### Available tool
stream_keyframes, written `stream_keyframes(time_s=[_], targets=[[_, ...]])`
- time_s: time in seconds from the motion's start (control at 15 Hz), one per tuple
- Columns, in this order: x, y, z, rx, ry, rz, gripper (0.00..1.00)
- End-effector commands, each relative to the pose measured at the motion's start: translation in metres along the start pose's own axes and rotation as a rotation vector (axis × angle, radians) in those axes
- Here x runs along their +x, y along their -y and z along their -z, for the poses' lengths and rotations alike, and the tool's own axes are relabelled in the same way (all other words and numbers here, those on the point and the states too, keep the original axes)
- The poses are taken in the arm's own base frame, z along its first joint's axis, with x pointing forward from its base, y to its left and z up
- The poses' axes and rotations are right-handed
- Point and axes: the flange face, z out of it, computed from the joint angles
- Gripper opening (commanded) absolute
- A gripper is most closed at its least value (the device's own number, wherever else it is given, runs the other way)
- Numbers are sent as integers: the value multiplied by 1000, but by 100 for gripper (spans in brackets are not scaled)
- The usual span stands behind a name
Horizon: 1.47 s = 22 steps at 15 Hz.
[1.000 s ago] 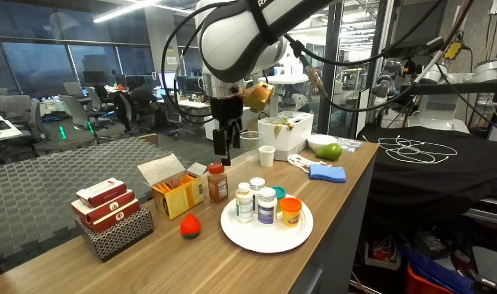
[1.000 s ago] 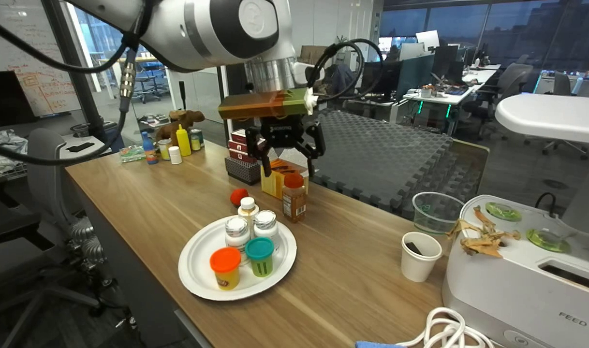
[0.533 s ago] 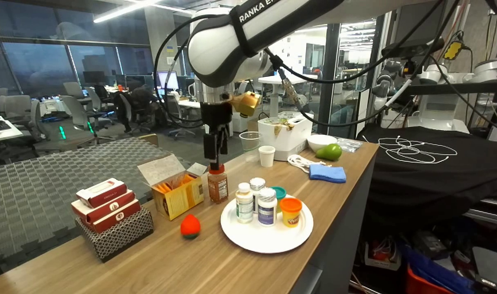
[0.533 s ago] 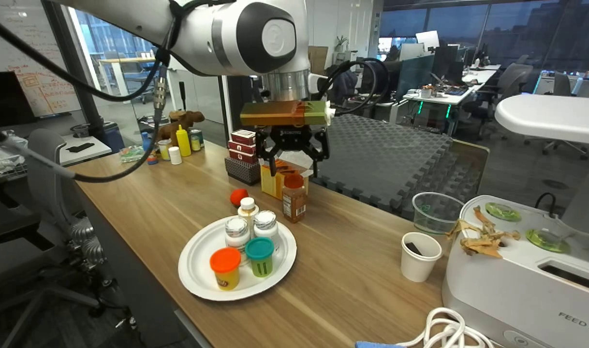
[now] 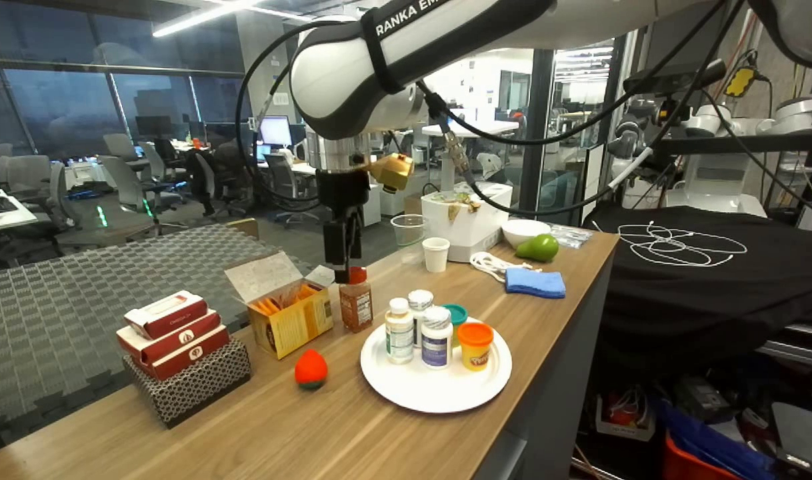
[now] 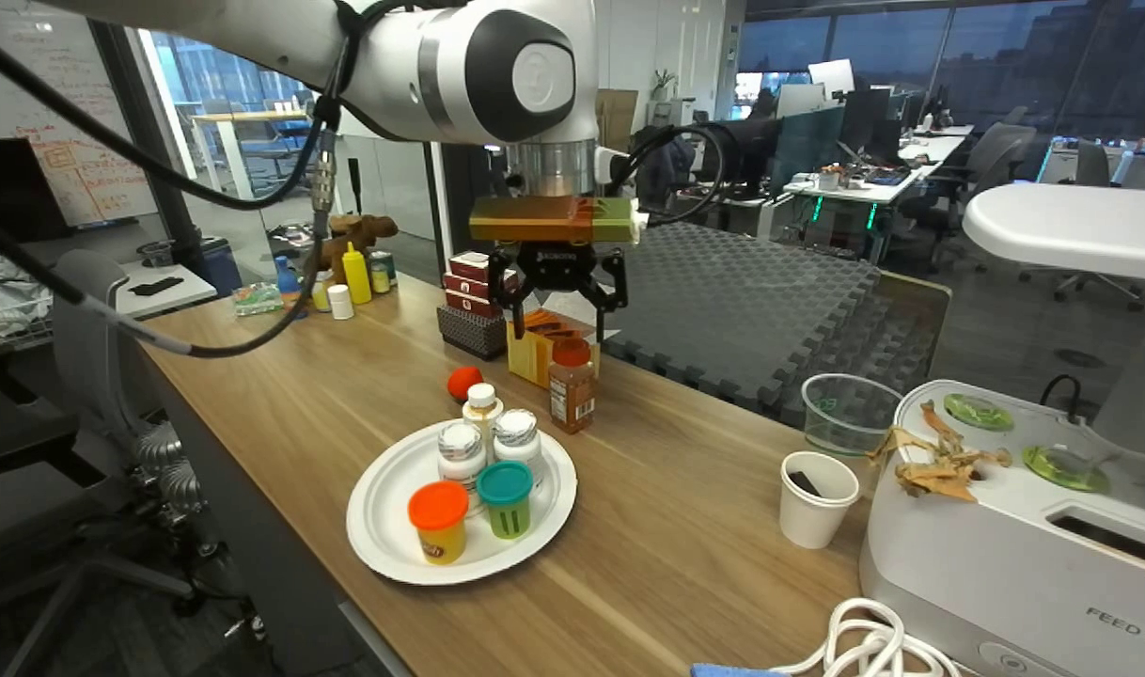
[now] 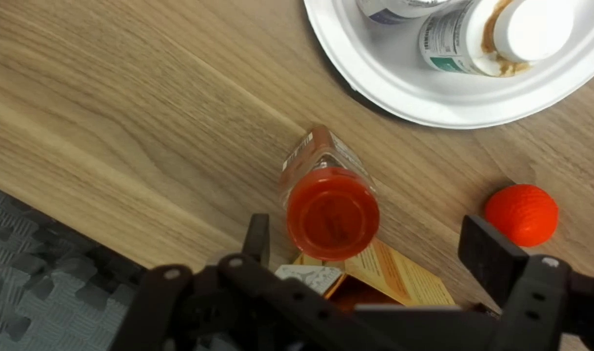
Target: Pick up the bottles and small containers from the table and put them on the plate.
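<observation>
Wrist view: gripper (image 7: pixel 367 239) unclenched, jaws spread wide; red-capped jar (image 7: pixel 332 214) upright on table (image 7: pixel 131 122), strip of tabletop between it and plate (image 7: pixel 453 114), yellow carton (image 7: pixel 399 278) just beside it. In an exterior view: three white bottles (image 6: pixel 461 461) and teal-lidded tub (image 6: pixel 504 503) on plate; paper cup (image 6: pixel 810 512) well apart from jar. In an exterior view: orange-lidded tub (image 5: pixel 475 350) on plate, rim near table edge; gripper near jar's cap.
</observation>
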Motion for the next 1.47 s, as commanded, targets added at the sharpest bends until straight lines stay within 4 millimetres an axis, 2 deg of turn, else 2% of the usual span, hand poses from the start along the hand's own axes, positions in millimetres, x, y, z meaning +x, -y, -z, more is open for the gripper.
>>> stream_keyframes(time_s=[0.0, 0.2, 0.27, 0.33, 0.47, 0.73, 0.87, 0.93, 1.2, 1.4], targets=[[5, -3, -2, 36, 6, 9, 100], [4, -4, -9, 49, 24, 7, 100], [4, -5, -11, 51, 29, 5, 96], [4, -6, -11, 52, 29, 2, 76], [4, -6, -11, 49, 34, -5, 69], [5, -7, -10, 35, 42, -28, 37], [6, -6, -10, 30, 48, -41, 24], [7, -4, -8, 20, 47, -47, 28], [9, 5, 4, 0, 45, -73, 25], [13, 16, 21, -27, 40, -93, 24]])
